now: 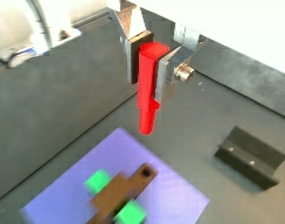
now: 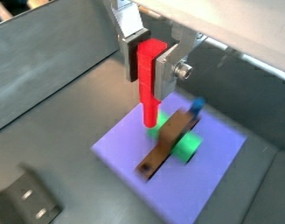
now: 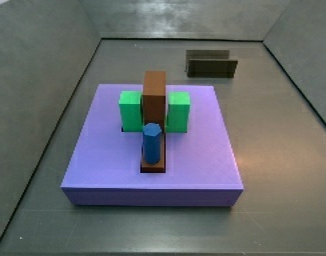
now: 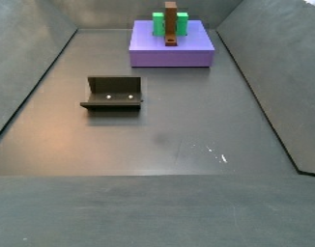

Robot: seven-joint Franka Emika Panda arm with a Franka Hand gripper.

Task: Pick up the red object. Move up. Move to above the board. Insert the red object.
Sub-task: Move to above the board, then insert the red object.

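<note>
In both wrist views my gripper (image 1: 149, 74) (image 2: 149, 74) is shut on the red object (image 1: 148, 98) (image 2: 148, 87), a slim red peg hanging straight down from the jaws, well above the floor. The board (image 1: 124, 194) (image 2: 169, 144) is a brown bar between two green blocks (image 1: 100, 182) on the purple platform (image 1: 63, 203), below and ahead of the peg tip. It also shows in both side views (image 3: 155, 95) (image 4: 171, 19). A blue peg (image 3: 151, 143) (image 2: 197, 107) stands in the board's near end. The gripper and the red object are out of both side views.
The fixture (image 1: 250, 156) (image 2: 28, 206) (image 3: 211, 64) (image 4: 112, 94) stands on the grey floor away from the purple platform (image 3: 112, 165) (image 4: 173, 53). Sloped grey walls ring the floor.
</note>
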